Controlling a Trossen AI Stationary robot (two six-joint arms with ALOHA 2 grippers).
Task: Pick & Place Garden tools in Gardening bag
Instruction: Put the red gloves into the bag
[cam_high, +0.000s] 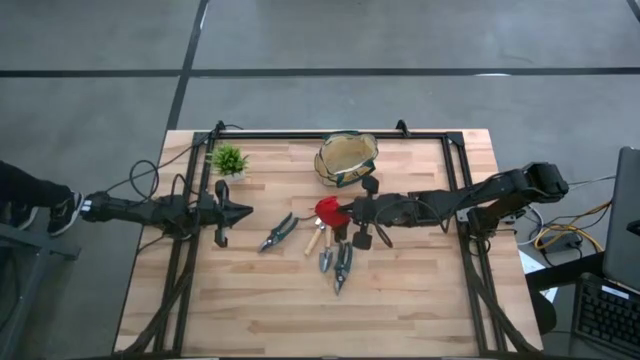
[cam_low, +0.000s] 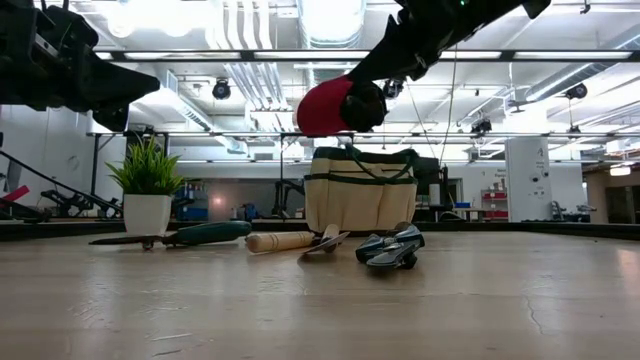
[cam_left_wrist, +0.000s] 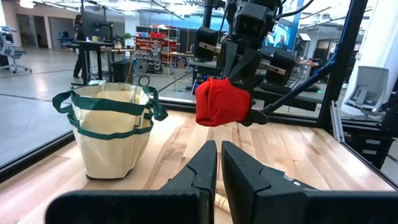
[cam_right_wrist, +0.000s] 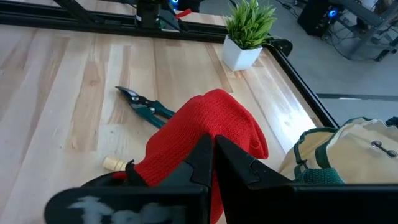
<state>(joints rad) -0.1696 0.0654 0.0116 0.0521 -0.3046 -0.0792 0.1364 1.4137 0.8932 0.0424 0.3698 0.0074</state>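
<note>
Your right gripper (cam_high: 340, 213) is raised above the table near its centre, its fingers clamped together on a soft red knitted glove with dark fingers. In the low view that glove (cam_low: 328, 106) hangs in the air, clear of the wood, above the gardening bag (cam_low: 361, 190). From overhead, the gardening bag (cam_high: 346, 157) stands upright at about one o'clock from the held glove, close by but apart from it, with its mouth open.

Four tools lie flat on the table (cam_high: 420, 300). One pruner (cam_high: 278, 231) rests at about eight o'clock from the red glove. The wooden-handled trowel (cam_high: 320, 246) lies at about six o'clock, between another wooden-handled tool and the second pruner (cam_high: 342, 266), which lies slightly farther toward the near edge.

Your left gripper (cam_high: 246, 212) waits over the left side of the table, fingers pressed together and holding nothing, pointing toward the centre. The potted plant (cam_high: 229, 160) stands at about eleven o'clock from it, near the far edge.
</note>
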